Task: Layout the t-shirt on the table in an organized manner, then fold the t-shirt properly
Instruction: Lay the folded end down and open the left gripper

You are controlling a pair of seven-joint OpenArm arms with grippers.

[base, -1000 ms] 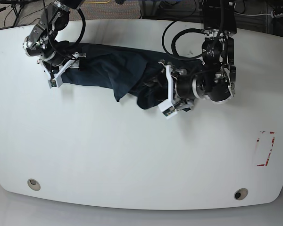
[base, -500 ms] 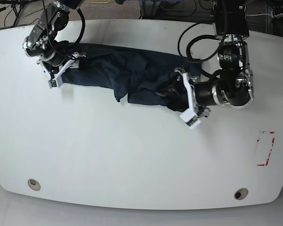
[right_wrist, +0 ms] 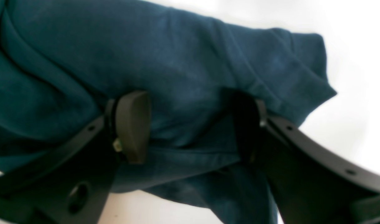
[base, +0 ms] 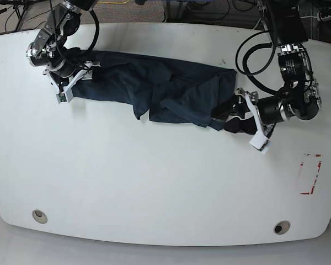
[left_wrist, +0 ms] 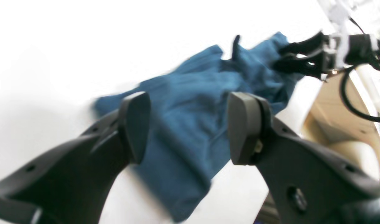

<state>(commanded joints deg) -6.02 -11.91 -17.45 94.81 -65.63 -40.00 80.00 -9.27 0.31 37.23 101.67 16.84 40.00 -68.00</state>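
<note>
Lying bunched on the tabletop (base: pixel 154 182), the t-shirt (base: pixel 154 91) has the left fingers (base: pixel 231 117) spread empty at one end, right fingers (base: pixel 77 77) apart astride the other.

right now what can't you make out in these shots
- Left wrist view: motion blur smears the dark navy-blue fabric t-shirt; the open left gripper may or may not touch it.
- Right wrist view: the right gripper is half buried in cloth, so its grip is unclear.
- Base view: the collar and any small mark are lost in folds; the right gripper covers that end on the glossy white table.
</note>
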